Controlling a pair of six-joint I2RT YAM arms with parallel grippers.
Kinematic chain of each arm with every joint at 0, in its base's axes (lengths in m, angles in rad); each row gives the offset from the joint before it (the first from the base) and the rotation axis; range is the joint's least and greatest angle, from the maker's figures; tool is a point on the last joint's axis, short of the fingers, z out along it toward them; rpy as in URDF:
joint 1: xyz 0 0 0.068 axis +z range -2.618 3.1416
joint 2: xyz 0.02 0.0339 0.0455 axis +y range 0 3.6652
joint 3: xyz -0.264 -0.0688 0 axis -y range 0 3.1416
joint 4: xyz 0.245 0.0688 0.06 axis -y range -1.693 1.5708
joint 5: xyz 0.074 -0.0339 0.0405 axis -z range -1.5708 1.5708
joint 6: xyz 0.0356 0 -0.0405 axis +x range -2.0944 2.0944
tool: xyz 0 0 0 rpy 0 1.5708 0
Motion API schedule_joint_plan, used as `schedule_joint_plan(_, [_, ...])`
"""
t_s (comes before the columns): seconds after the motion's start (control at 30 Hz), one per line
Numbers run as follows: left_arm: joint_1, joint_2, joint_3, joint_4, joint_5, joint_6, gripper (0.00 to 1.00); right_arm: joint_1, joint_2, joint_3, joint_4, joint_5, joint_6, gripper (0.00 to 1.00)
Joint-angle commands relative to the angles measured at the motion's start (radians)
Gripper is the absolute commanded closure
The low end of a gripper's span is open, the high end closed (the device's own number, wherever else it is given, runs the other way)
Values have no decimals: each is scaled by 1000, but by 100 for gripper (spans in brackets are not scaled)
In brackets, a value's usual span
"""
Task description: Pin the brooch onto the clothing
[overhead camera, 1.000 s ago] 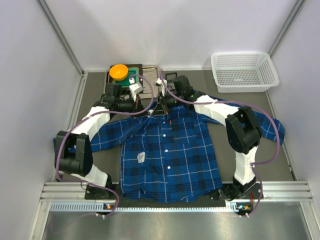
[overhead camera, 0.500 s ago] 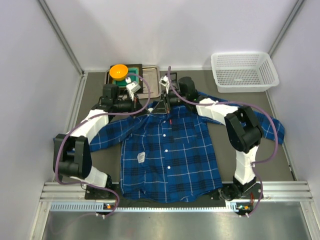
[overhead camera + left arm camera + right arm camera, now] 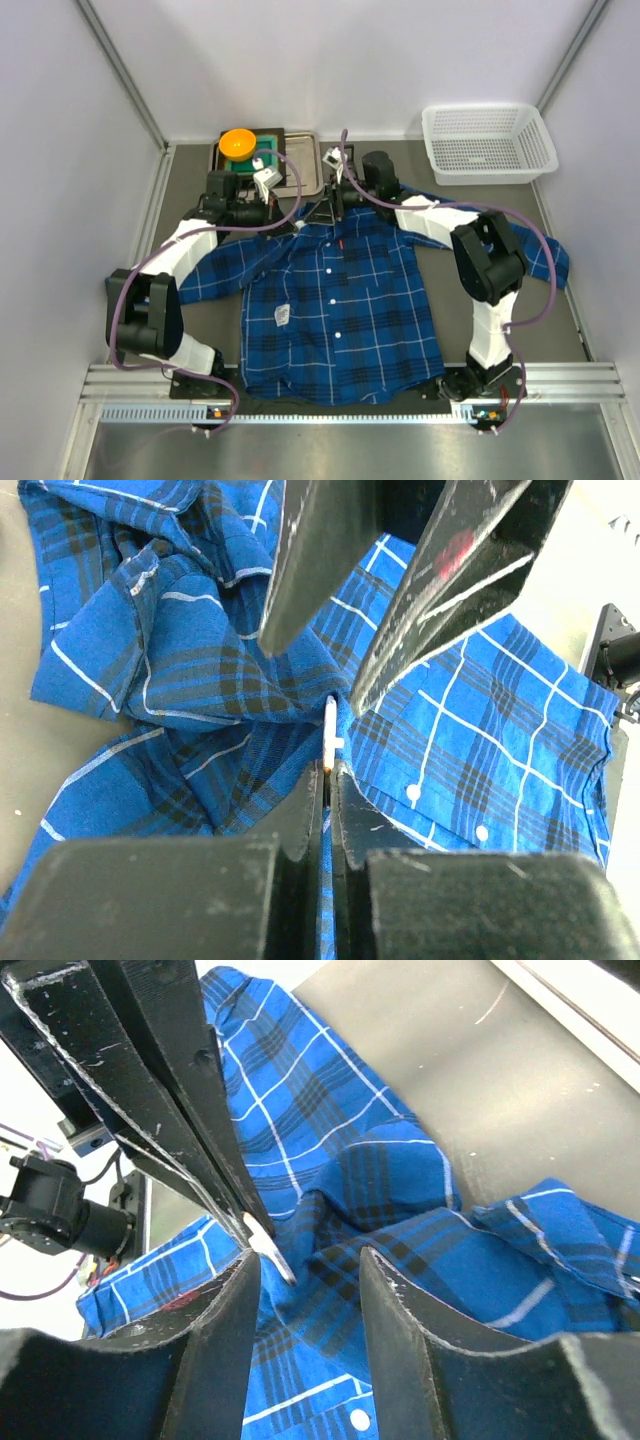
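The clothing [image 3: 340, 300], a blue plaid shirt, lies spread flat on the table with its collar at the far end. Both grippers meet over the collar. My left gripper [image 3: 330, 772] is shut on the brooch [image 3: 331, 730], a thin pale disc seen edge-on against a fold of the fabric. My right gripper [image 3: 305, 1258] faces it, open, its fingers straddling bunched cloth, its left finger beside the brooch [image 3: 268, 1250]. In the top view the left gripper [image 3: 290, 222] and right gripper [image 3: 325, 212] almost touch, and the brooch is too small to make out.
A metal tray [image 3: 300, 170] behind the collar carries an orange dish [image 3: 238, 143] and a green block. A white mesh basket [image 3: 488, 142] stands at the far right. The shirt's sleeves spread out under both arms.
My right gripper has opened and its wrist has shifted slightly to the right. The left gripper has stayed shut at the collar.
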Motion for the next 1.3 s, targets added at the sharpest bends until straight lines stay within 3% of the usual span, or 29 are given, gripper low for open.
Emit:
schedule_joint_plan(0.0, [12, 8, 43, -16, -35, 42, 100, -36, -34, 51, 13, 12, -39, 55])
schedule_joint_plan(0.27, [21, 8, 58, -41, -82, 91, 100, -51, -31, 76, -79, 29, -97, 52])
schedule_joint_plan(0.5, [15, -9, 97, -87, -352, 297, 100, -88, -11, 154, -307, 43, -171, 45])
schedule_joint_plan(0.6, [-46, -7, 91, -97, -492, 405, 100, -111, -9, 174, -395, 69, -212, 44])
schedule_joint_plan(0.73, [-261, -16, 42, -130, -671, 584, 99, -143, 3, 215, -517, 106, -275, 40])
schedule_joint_plan(0.77, [-293, -27, 29, -157, -677, 611, 96, -154, 5, 221, -568, 118, -312, 39])
schedule_joint_plan(0.83, [-338, -38, 20, -237, -624, 687, 81, -167, 6, 243, -616, 138, -367, 39])
schedule_joint_plan(0.9, [-332, -50, 47, -350, -552, 678, 71, -187, 12, 257, -691, 159, -405, 38])
schedule_joint_plan(0.93, [-306, -53, 66, -398, -518, 698, 60, -194, 14, 278, -723, 181, -451, 37])
schedule_joint_plan(1.03, [-190, -47, 143, -486, -374, 705, 40, -209, 29, 313, -800, 238, -526, 37])
schedule_joint_plan(1.13, [-76, 0, 232, -476, -315, 611, 39, -212, 54, 349, -852, 299, -591, 37])
schedule_joint_plan(1.27, [13, 115, 317, -440, -358, 487, 39, -213, 94, 407, -884, 348, -642, 37])
